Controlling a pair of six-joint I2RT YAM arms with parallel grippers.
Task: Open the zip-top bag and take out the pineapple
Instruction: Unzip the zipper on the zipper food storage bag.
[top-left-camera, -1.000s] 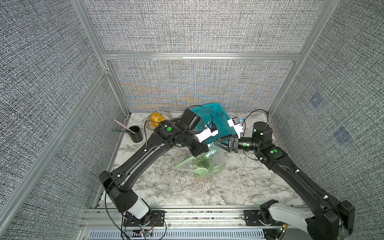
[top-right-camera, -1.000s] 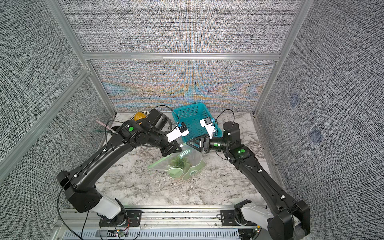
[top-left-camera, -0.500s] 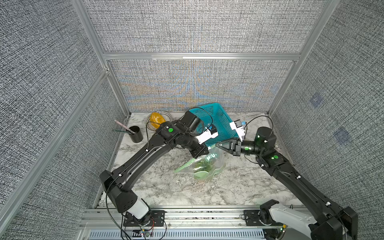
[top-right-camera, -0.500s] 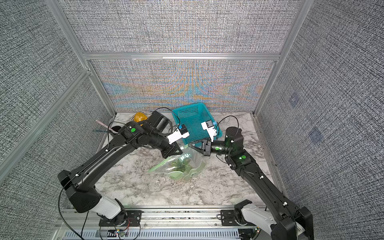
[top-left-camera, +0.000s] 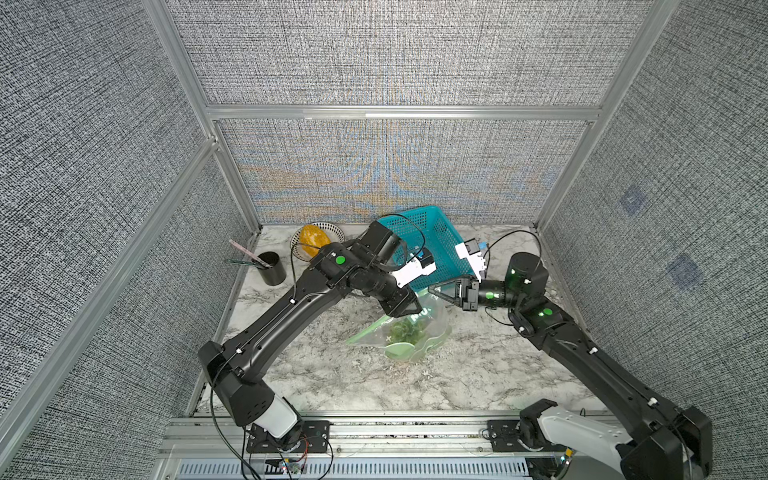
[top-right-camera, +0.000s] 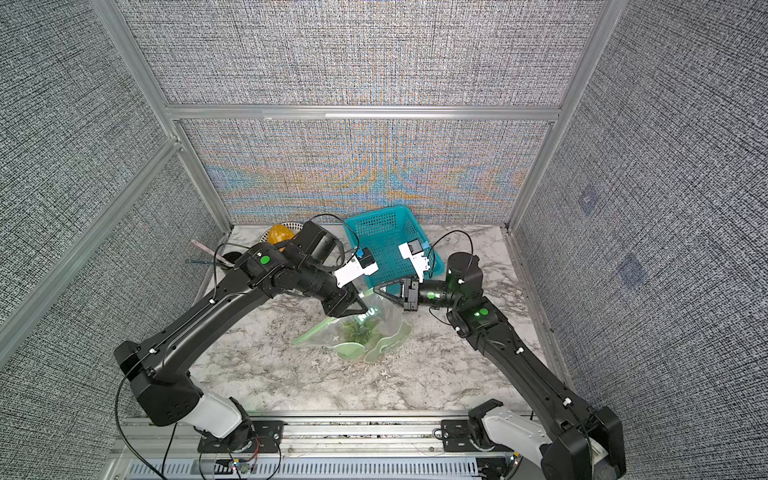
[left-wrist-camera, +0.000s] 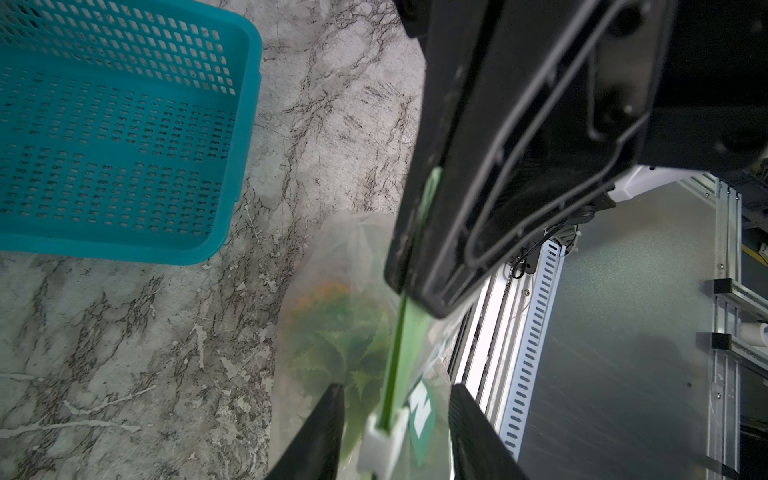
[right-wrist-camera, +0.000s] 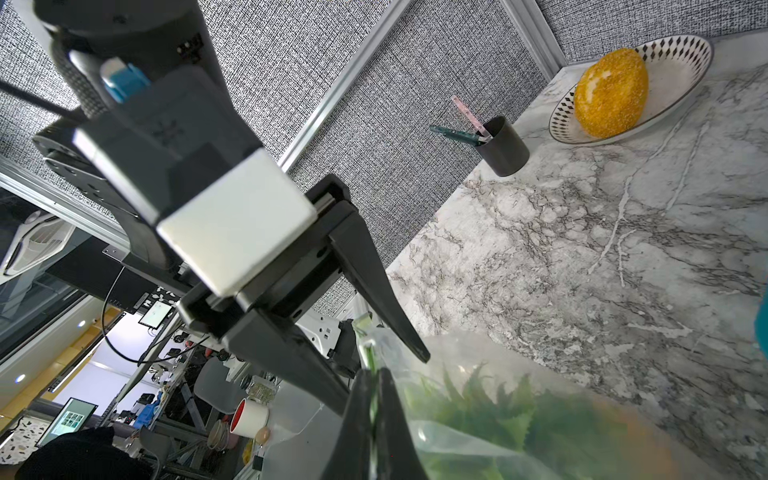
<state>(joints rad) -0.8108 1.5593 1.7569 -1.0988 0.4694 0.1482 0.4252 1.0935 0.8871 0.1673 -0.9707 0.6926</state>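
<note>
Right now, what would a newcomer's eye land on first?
The clear zip-top bag mid-table, with the pineapple showing green through it. The right end effector pinches its green zip edge while the left end effector straddles that edge, open. Behind stands a bright teal basket.

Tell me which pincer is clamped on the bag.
The right pincer: shut on the zip-top bag's edge. The left pincer stands open astride the zip strip.

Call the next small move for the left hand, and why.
Probably close the left hand on the white slider: its jaws stand open astride it on the green strip of the zip-top bag, while the right hand is shut on that strip further along, so the bag is anchored for a pull.
</note>
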